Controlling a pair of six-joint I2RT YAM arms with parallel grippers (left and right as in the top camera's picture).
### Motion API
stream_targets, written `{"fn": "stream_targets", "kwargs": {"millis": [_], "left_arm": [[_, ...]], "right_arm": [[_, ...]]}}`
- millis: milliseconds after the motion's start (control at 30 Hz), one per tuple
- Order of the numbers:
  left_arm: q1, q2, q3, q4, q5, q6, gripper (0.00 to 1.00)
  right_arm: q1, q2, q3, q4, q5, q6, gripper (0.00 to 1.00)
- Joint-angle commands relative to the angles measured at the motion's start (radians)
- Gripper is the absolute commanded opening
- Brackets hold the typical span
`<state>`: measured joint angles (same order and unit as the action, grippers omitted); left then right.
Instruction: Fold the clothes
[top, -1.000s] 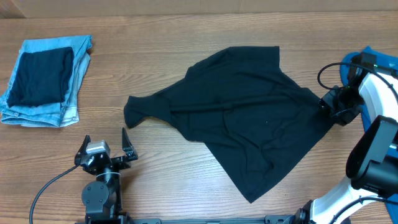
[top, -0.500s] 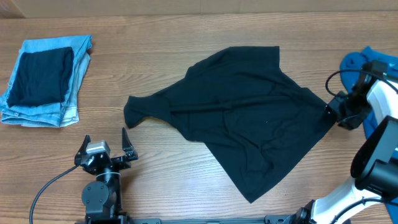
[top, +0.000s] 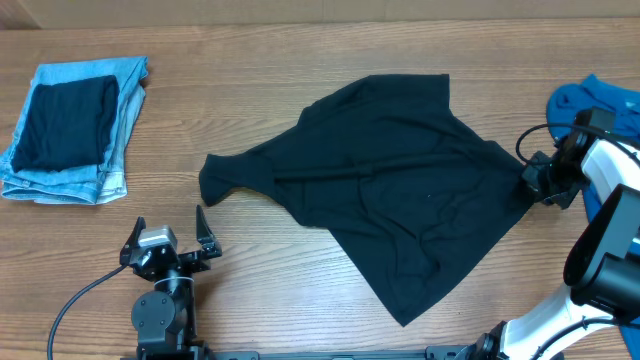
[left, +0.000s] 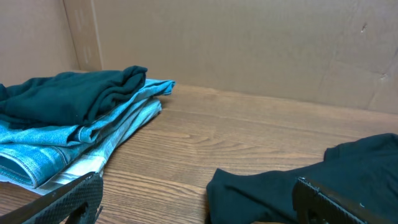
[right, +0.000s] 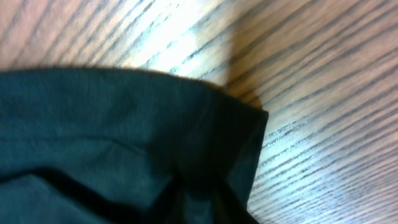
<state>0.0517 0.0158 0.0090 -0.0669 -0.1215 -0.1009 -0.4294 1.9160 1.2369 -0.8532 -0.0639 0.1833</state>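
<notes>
The black T-shirt lies rumpled and askew across the middle and right of the table, not yet folded. The right hand sits at its right corner, but I cannot tell whether it is clenched on the cloth. The left hand rests released near the other end, not touching. A shallow pinch on such soft cloth could slip, and a one-sided pull may drag and bunch the whole shirt
</notes>
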Motion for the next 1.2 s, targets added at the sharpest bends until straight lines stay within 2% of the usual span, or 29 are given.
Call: {"fn": "stream_targets", "kwargs": {"millis": [0, 33, 467, 633, 833, 1133, 1167], "left_arm": [[-0.008, -0.01, -0.004, 0.003, -0.016, 0.011, 1.0], [-0.008, -0.01, -0.004, 0.003, -0.016, 0.011, 1.0], [-0.008, -0.01, -0.004, 0.003, -0.016, 0.011, 1.0], [-0.008, -0.01, -0.004, 0.003, -0.016, 0.011, 1.0], [-0.008, -0.01, -0.004, 0.003, -0.016, 0.011, 1.0], [-0.008, -0.01, -0.004, 0.003, -0.016, 0.011, 1.0], [-0.008, -0.01, -0.004, 0.003, -0.016, 0.011, 1.0]], "right_arm": [[0.002, -0.004, -0.006, 0.019, -0.005, -0.006, 0.11], [0.002, -0.005, -0.005, 0.022, -0.005, -0.006, 0.04], [0.002, -0.005, 0.186, -0.132, 0.0, -0.035, 0.04], [0.002, -0.005, 0.196, -0.141, 0.132, -0.036, 0.04], [0.002, -0.005, 0.196, -0.109, 0.204, -0.188, 0.04], [0.002, -0.005, 0.196, 0.019, 0.221, -0.192, 0.04], [0.002, -0.005, 0.196, 0.024, 0.221, -0.192, 0.32]]}}
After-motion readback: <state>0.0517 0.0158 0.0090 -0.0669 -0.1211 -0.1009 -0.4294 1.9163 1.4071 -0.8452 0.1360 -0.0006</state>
